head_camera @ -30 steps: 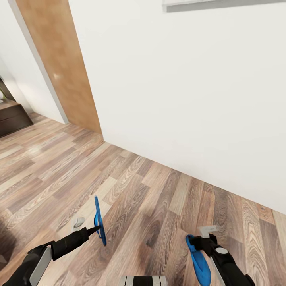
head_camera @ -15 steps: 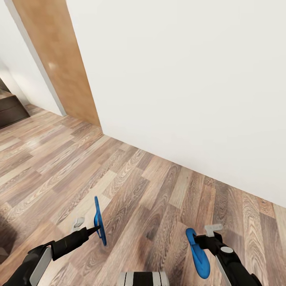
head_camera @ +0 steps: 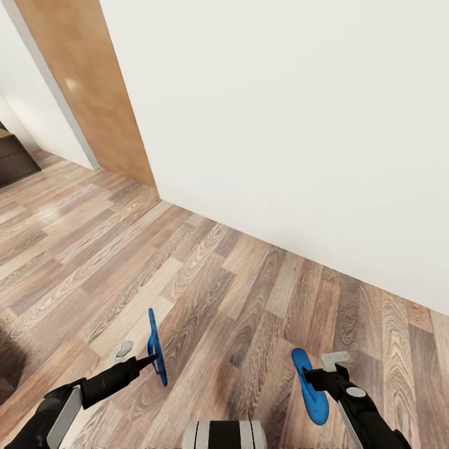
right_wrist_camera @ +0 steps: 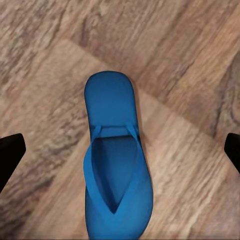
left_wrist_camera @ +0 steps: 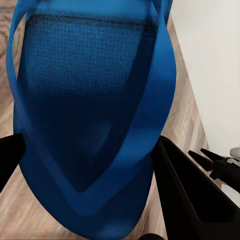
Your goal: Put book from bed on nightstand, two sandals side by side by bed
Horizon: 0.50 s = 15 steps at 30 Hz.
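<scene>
One blue sandal (head_camera: 154, 343) hangs on edge above the floor, with my left gripper (head_camera: 149, 360) shut on it. In the left wrist view that sandal (left_wrist_camera: 90, 100) sits between the black fingers (left_wrist_camera: 190, 195). The other blue sandal (head_camera: 310, 390) lies flat on the wood floor, straps up. My right gripper (head_camera: 321, 374) hovers over it, open. In the right wrist view this sandal (right_wrist_camera: 117, 170) lies well beyond the widely spread fingers (right_wrist_camera: 10, 155), which do not touch it. The book, the bed and the nightstand are out of view.
A white wall (head_camera: 299, 137) runs diagonally close ahead. A plain brown door (head_camera: 93, 93) stands at the upper left. A dark brown low cabinet (head_camera: 12, 161) shows at the far left edge. Wood-plank floor (head_camera: 125, 262) stretches to the left.
The whole view has shifted, with wall and floor sliding up the picture. The flat sandal shifted with the floor under my right gripper. The left gripper still holds its sandal the same way.
</scene>
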Motion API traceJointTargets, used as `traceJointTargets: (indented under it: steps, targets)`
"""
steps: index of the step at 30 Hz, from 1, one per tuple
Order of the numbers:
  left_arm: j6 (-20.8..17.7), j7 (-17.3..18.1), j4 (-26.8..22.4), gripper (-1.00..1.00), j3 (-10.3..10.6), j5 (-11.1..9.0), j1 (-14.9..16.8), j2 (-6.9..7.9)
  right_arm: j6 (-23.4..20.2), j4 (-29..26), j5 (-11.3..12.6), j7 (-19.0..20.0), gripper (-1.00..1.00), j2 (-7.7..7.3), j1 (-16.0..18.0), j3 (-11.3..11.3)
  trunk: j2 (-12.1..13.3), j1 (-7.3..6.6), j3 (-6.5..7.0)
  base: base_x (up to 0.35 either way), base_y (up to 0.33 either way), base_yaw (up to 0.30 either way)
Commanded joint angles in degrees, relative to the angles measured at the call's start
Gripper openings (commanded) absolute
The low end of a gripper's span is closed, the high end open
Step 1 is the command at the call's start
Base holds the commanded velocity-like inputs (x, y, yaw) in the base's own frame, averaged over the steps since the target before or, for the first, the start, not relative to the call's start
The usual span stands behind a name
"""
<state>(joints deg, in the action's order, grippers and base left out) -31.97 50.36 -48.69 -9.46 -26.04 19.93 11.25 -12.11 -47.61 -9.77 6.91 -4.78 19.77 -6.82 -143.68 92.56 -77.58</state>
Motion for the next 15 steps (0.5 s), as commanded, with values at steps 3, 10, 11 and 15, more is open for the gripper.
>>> traceJointTargets:
  steps: [3,10,11,15]
  targets:
    - [-0.38,0.09,0.00,-1.00,-0.04,-0.32,0.02,0.00,-0.28,-0.12,-0.60,0.47,1.00,0.04,0.01,-0.21,-0.06,0.06,-0.71,0.000,0.000,0.000]
    - [-0.38,0.09,0.00,-1.00,-0.04,-0.33,0.02,0.00,-0.29,-0.12,-0.60,0.47,1.00,0.12,0.01,-0.17,-0.15,0.24,-2.26,0.000,0.000,0.000]
    - [-0.38,0.09,0.00,-1.00,-0.04,-0.33,0.02,0.00,-0.28,-0.12,-0.60,0.47,1.00,0.12,0.01,-0.17,-0.16,0.27,-2.48,0.000,0.000,0.000]
    - [-0.38,0.09,0.00,-1.00,-0.04,-0.33,0.02,0.00,-0.28,-0.12,-0.60,0.47,1.00,0.12,0.01,-0.19,-0.22,0.37,-3.37,0.000,0.000,0.000]
